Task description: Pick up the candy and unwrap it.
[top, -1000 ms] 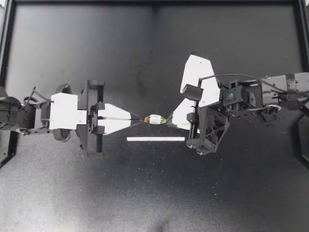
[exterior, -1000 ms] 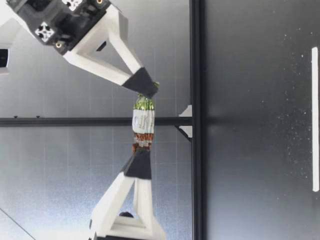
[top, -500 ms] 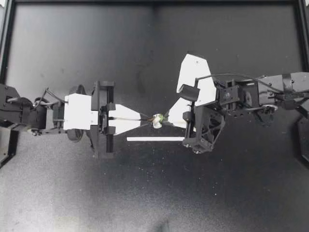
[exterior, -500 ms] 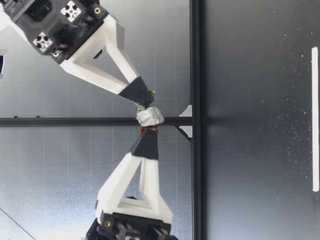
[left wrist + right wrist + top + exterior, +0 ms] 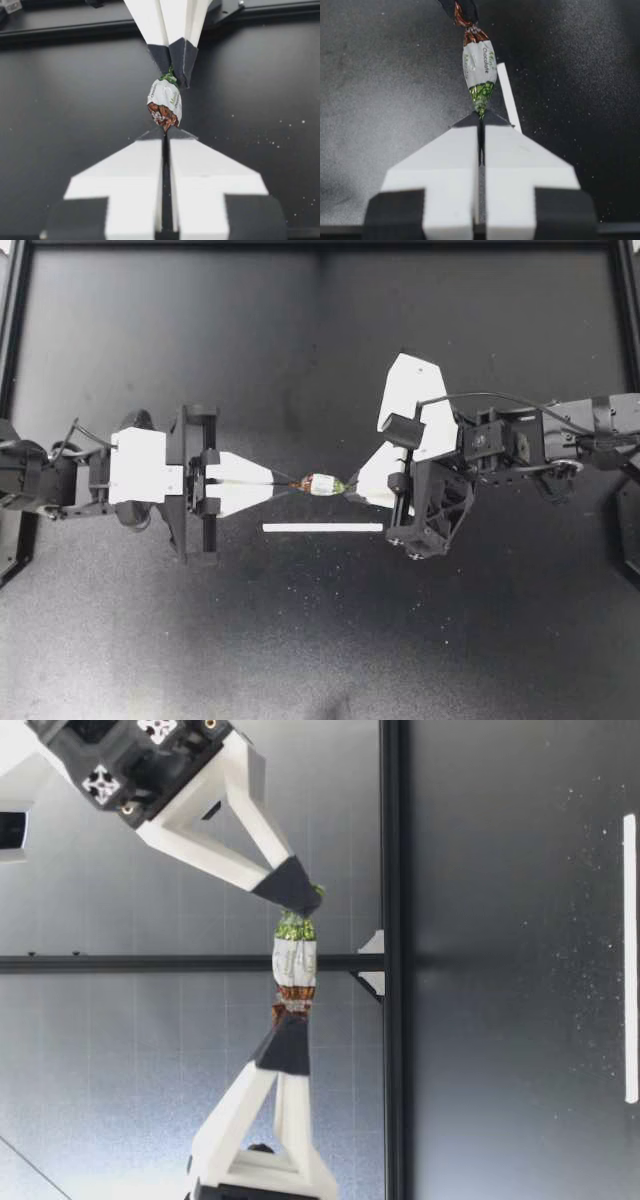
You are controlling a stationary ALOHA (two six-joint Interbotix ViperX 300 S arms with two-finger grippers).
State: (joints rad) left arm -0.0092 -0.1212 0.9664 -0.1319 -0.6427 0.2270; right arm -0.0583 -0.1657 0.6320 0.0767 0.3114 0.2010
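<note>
- Compared with half a second ago, my left gripper has pulled back toward its own side and my right gripper has eased back a little. The candy between them was bunched up short then and is drawn out long again.
- The table is dark and speckled, and both arms reach in over its middle from opposite sides.
- My right gripper sits rolled to one side in the top view. Its fingers are pressed together with only a thin seam between them, and their tips pinch the green twisted end of the wrapper.
- My left gripper lies level and points straight at the other. Its fingers are pressed together just as tightly and nip the brown twisted end.
- A white strip lies flat on the table, parallel to the candy.
- The candy hangs in the air between the two tips; the low view shows it well clear of the table. Its body is white with the wrapper still on, green toward my right gripper and brown toward my left.
</note>
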